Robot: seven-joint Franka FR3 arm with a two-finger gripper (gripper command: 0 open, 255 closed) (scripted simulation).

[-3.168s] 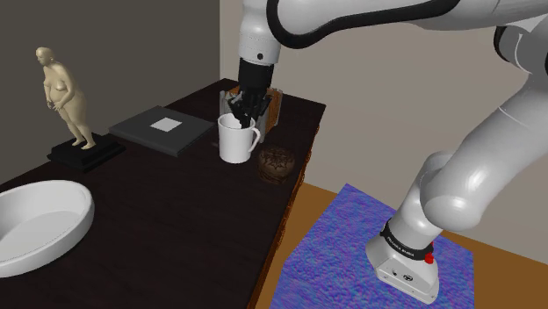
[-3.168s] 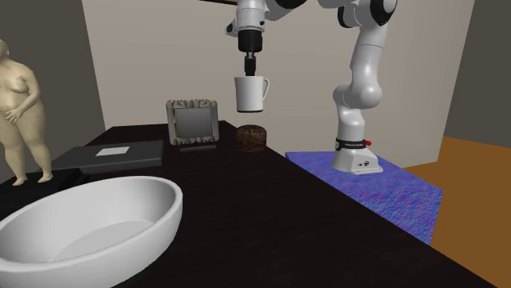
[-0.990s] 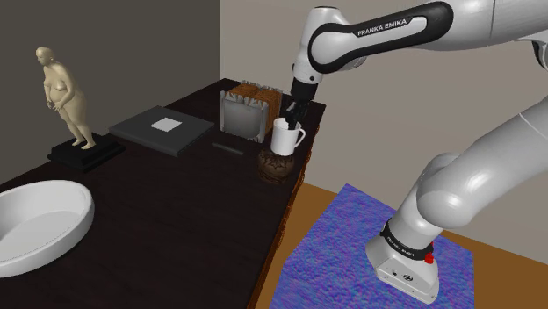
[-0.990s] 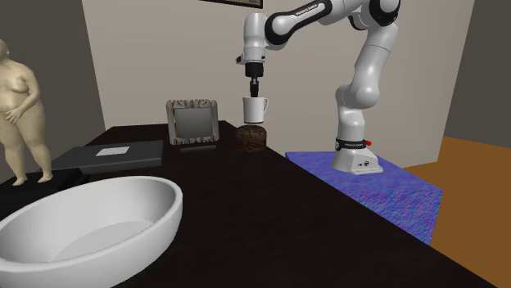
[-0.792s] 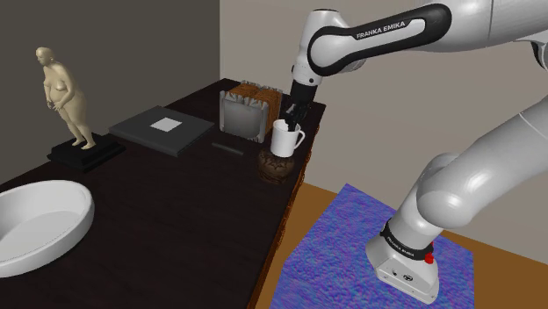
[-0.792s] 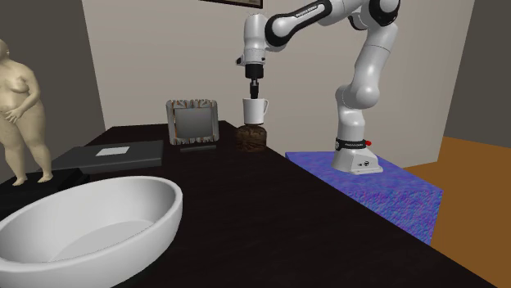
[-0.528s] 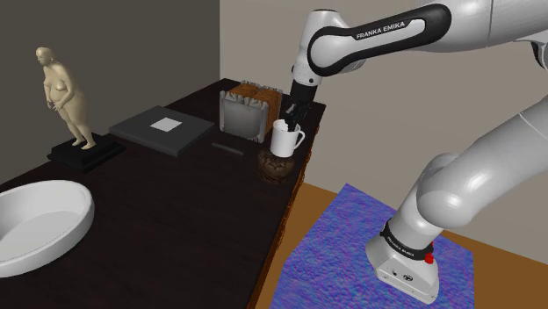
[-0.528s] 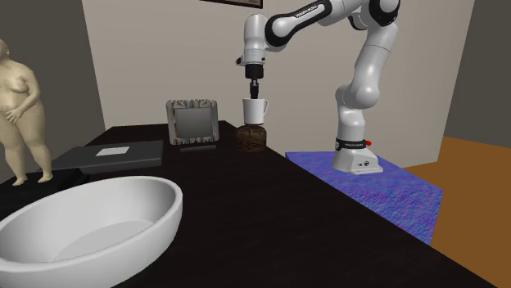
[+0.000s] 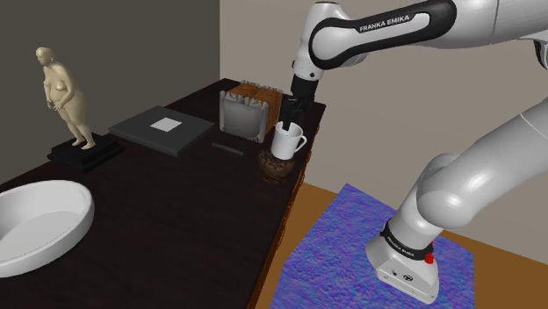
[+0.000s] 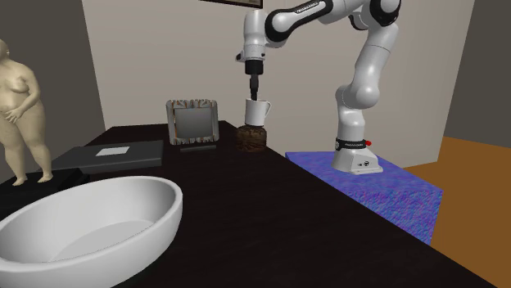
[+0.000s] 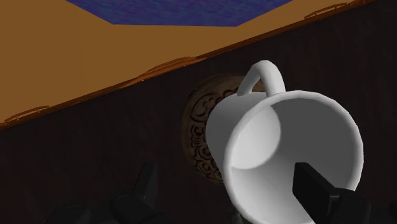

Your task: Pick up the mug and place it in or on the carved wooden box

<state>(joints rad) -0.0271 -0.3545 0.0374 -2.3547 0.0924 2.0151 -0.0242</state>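
Resting on the one round carved box (image 9: 274, 166) on the worktop (image 9: 176, 206), one white mug (image 9: 287, 143) is seen; the one tool (image 9: 289, 117) is held open just above it, gripping nothing.

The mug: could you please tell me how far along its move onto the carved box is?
Done: the white mug sits tilted on the round carved box. In hand: nothing; the gripper hangs open just above the rim. Left: probably pulling the arm away and checking that the tilted mug settles.

white arm (image 9: 397, 32) outstretched high, black fingers (image 11: 316, 191) downward, well apart
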